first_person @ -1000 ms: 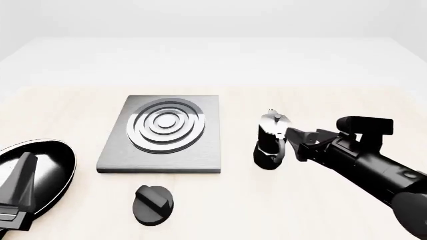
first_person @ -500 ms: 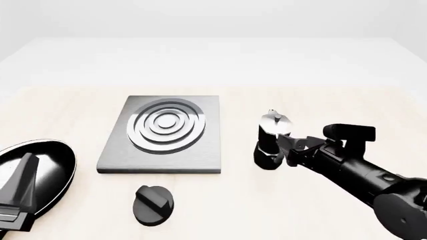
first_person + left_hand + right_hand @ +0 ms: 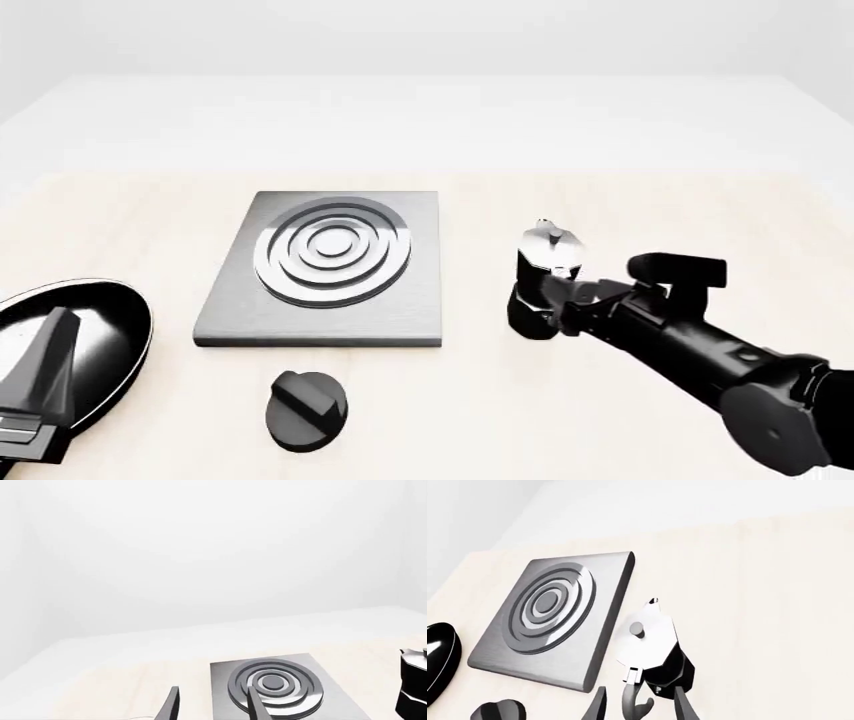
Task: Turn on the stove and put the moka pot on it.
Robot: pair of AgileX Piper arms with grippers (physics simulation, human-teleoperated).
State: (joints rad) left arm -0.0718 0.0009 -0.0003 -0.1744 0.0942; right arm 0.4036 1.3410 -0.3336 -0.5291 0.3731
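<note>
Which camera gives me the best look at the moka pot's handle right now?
Right wrist view: the moka pot handle curves between the right gripper fingers. In the front view the arm hides the handle; the left wrist view catches only the pot's edge.

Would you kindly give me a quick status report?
Right gripper open, jaws straddling moka pot handle. Left gripper open, idle. Pot beside stove. Path unobstructed.

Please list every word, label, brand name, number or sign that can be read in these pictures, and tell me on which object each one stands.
There are none: no view shows any readable text.
The stove carries only raised rings.
Its knob has only a plain ridge.
The moka pot, the frying pan, the right gripper and the left gripper carry no marking.
</note>
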